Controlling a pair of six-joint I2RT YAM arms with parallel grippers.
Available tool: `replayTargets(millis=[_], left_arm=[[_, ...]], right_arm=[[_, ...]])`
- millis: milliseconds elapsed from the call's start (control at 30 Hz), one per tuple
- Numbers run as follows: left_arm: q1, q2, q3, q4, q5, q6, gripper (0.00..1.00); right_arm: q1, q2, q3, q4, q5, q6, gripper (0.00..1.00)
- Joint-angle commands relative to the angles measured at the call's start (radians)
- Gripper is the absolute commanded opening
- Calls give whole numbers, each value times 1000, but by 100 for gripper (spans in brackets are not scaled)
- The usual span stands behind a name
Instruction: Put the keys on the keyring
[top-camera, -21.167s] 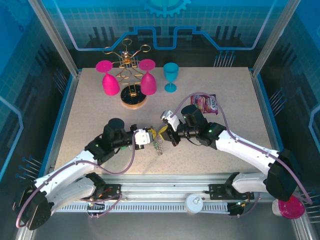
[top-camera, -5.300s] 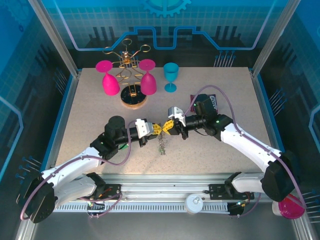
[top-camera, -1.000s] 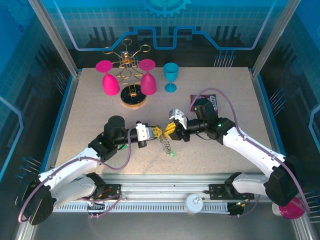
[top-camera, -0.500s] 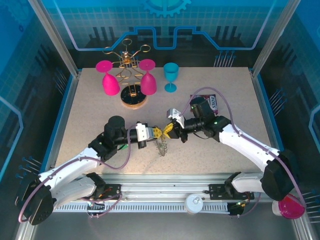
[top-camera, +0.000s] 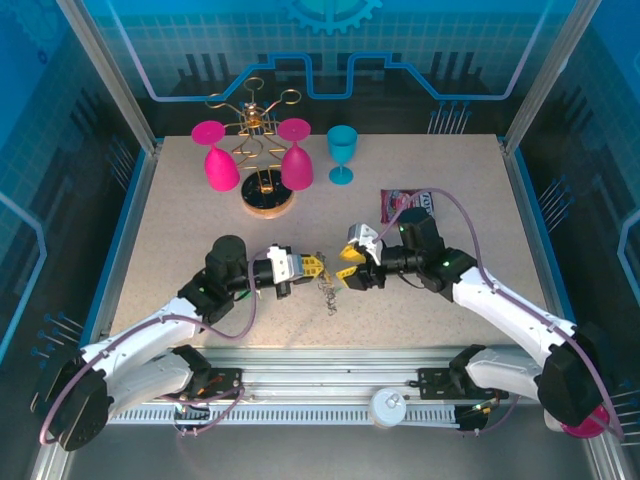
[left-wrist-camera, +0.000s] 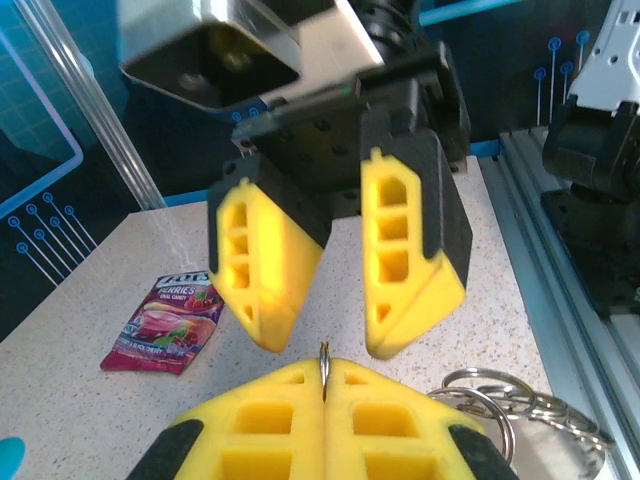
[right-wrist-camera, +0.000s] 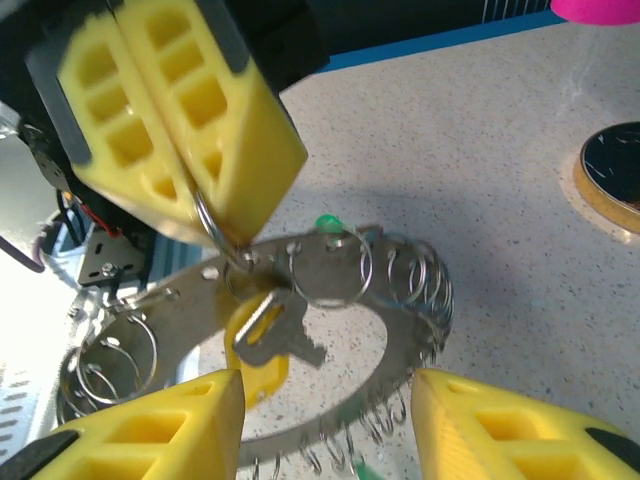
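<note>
The left gripper (top-camera: 308, 267) has its jaws pinched shut on a thin wire loop of the keyring (right-wrist-camera: 400, 335), which hangs tilted under them over the middle of the bench (top-camera: 200, 230). A yellow-headed key (right-wrist-camera: 265, 335) dangles from the ring. The right gripper (left-wrist-camera: 328, 340) faces it close by, jaws spread wide.

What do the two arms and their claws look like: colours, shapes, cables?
Both arms have white links with black joints. A purple cable loops along the left arm, another along the right arm. The left claw and right claw have yellow wedge-shaped fingers with rectangular cut-outs.
</note>
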Motion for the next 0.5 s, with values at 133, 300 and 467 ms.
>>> replayTargets(millis=[133,300,467], left_arm=[[13,15,-15,150,55,-68,0],[13,19,-18,164,54,-80,0],[13,22,-27,195,48,-97,0]], right_arm=[[73,29,-47,123,69,7,49],[102,44,-73,233,101,50,50],[111,60,-82,285,118,71,45]])
